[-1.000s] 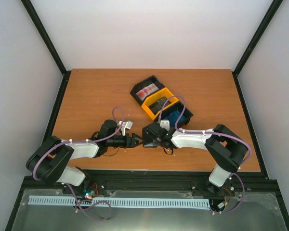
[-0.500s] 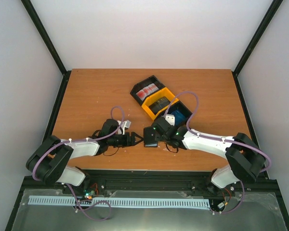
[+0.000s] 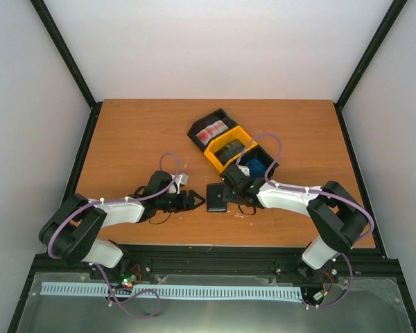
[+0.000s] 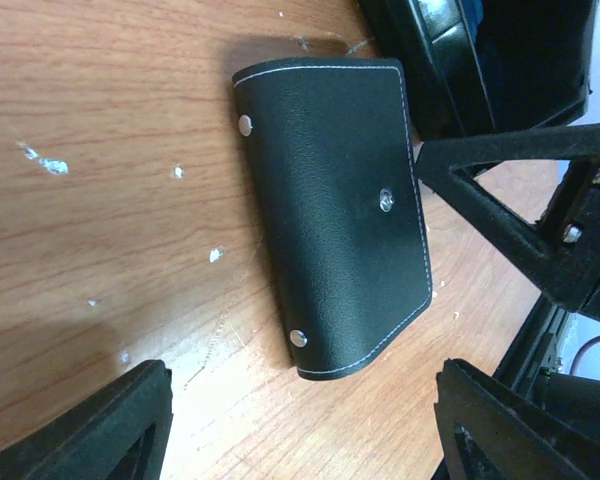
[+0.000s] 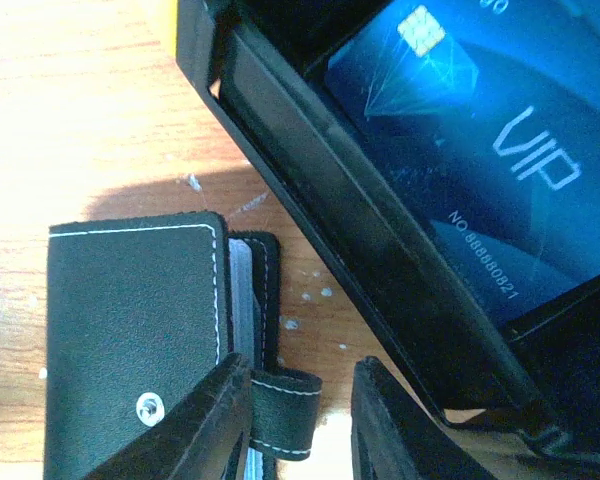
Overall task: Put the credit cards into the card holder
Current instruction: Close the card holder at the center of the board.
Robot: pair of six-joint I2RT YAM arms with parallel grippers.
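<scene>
So the right gripper has pulled back a bit toward the trays. Its jaws now sit half-open around the wallet's clasp tab, not pinching it yet. The left gripper is released, with the wallet folded flat on the bench just ahead of it. Past the right gripper, a blue card lies in its tray. My guess is the wallet needs opening first.

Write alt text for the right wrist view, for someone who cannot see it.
A closed black card holder lies on the wooden table, its clasp tab between the parted fingers of the right gripper. Beside it, a blue VIP card lies in a black bin.
</scene>
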